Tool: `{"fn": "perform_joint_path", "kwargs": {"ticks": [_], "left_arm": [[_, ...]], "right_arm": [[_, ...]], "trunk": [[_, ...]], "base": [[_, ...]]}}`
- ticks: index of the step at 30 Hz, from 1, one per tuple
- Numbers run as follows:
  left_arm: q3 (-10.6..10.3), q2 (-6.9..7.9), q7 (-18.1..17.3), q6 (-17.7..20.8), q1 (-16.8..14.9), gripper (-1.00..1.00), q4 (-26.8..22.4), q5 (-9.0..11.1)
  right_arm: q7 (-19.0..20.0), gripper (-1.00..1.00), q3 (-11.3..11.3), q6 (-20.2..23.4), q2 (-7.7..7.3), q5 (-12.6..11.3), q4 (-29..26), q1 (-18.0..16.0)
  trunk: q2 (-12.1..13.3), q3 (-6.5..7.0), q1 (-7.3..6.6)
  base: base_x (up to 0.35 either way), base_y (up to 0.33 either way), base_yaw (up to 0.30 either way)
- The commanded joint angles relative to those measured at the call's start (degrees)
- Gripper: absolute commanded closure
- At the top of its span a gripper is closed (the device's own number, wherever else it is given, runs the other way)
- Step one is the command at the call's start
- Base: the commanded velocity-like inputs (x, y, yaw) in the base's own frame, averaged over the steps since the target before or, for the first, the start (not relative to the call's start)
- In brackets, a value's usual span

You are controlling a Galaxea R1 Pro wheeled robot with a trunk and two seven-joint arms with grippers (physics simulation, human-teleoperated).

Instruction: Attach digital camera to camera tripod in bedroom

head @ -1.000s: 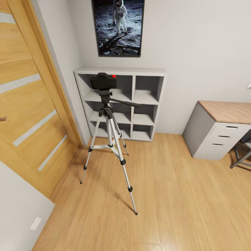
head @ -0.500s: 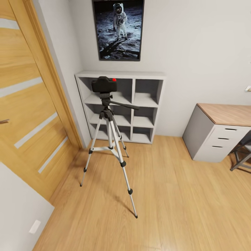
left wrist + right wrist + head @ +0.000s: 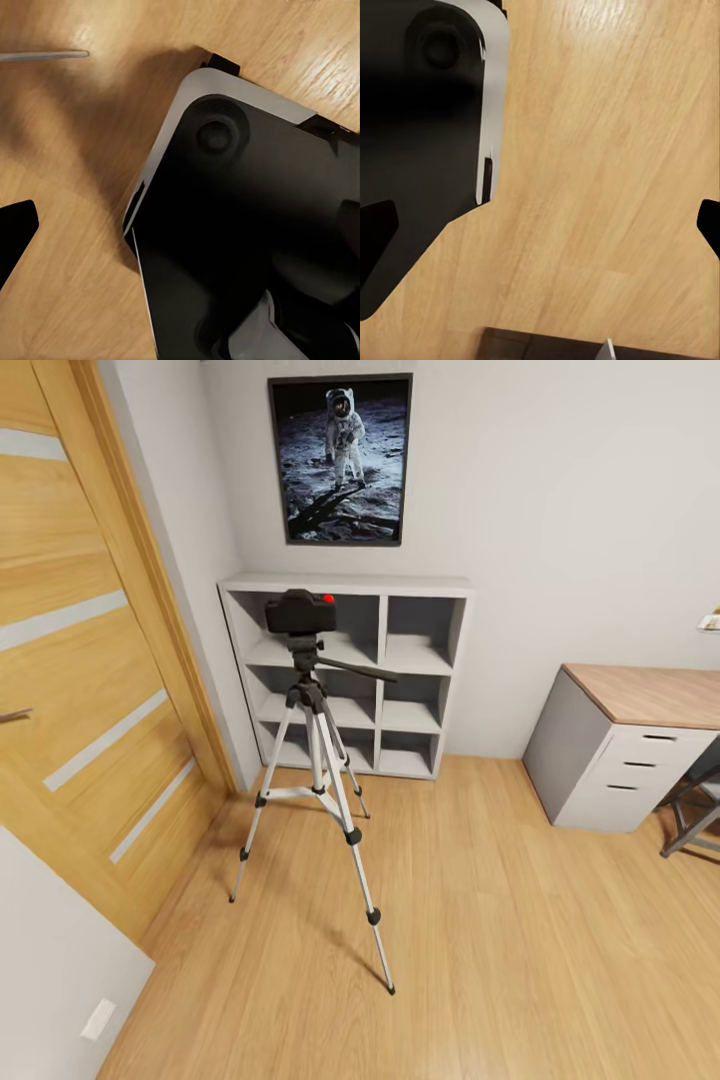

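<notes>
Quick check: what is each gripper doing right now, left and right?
Left gripper: cannot be told.
Right gripper: open, holding nothing, above the wood floor.

Black digital camera (image 3: pixel 300 612), red button, silver-legged camera tripod (image 3: pixel 318 780), white shelving (image 3: pixel 350 670)

Matt black digital camera (image 3: pixel 300 612) tops the silvery metal camera tripod (image 3: pixel 318 785) on smooth wood floor (image 3: pixel 480 940).

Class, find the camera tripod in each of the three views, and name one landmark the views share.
Head view: the camera tripod stands centre-left on the wood floor, before the white shelving.
Left wrist view: a thin silver rod against the floor, perhaps a tripod leg; cannot tell.
Right wrist view: floor boards beside the robot's dark base.
Shared landmark: the wood floor.
</notes>
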Motion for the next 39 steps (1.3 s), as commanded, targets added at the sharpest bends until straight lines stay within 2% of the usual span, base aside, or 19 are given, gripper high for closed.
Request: {"fn": "perform_joint_path", "kwargs": {"ticks": [1,5,6,8,14,20,39], "left_arm": [[-0.5,0.03,0.3,0.2,0.0,-1.00,-0.1,0.4],[-0.5,0.03,0.3,0.2,0.0,-1.00,-0.1,0.5],[-0.5,0.03,0.3,0.2,0.0,-1.00,-0.1,0.4],[-0.5,0.03,0.3,0.2,0.0,-1.00,-0.1,0.4],[-0.4,0.03,0.3,0.2,0.0,-1.00,-0.1,0.4],[-0.5,0.02,0.3,0.2,0.0,-1.00,-0.1,0.4],[-0.4,0.03,0.3,0.2,0.0,-1.00,-0.1,0.4]], "right_arm": [[-0.1,-1.00,0.2,-0.4,0.01,0.5,0.2,-0.1],[-0.4,-1.00,0.4,-0.3,0.05,0.9,0.2,-0.1],[-0.7,-1.00,0.5,-0.3,0.11,3.1,0.2,-0.1],[-0.8,-1.00,0.5,-0.3,0.20,4.6,0.2,-0.1],[-1.6,-1.00,0.5,-0.4,0.78,11.6,0.2,0.4],[-1.6,-1.00,0.5,-0.3,0.84,12.3,0.2,0.4],[-1.6,-1.00,0.5,-0.1,0.87,12.4,0.2,0.4]], "trunk": [[-0.1,-0.01,0.03],[-0.1,0.36,0.03],[-0.1,0.45,0.03],[-0.1,0.64,0.03],[-0.1,1.19,0.03],[-0.1,1.74,0.03],[-0.1,3.48,0.03]], "base": [[0.000,0.000,0.000],[0.000,0.000,0.000],[0.000,0.000,0.000],[0.000,0.000,0.000],[0.000,0.000,0.000],[0.000,0.000,0.000],[0.000,0.000,0.000]]}}
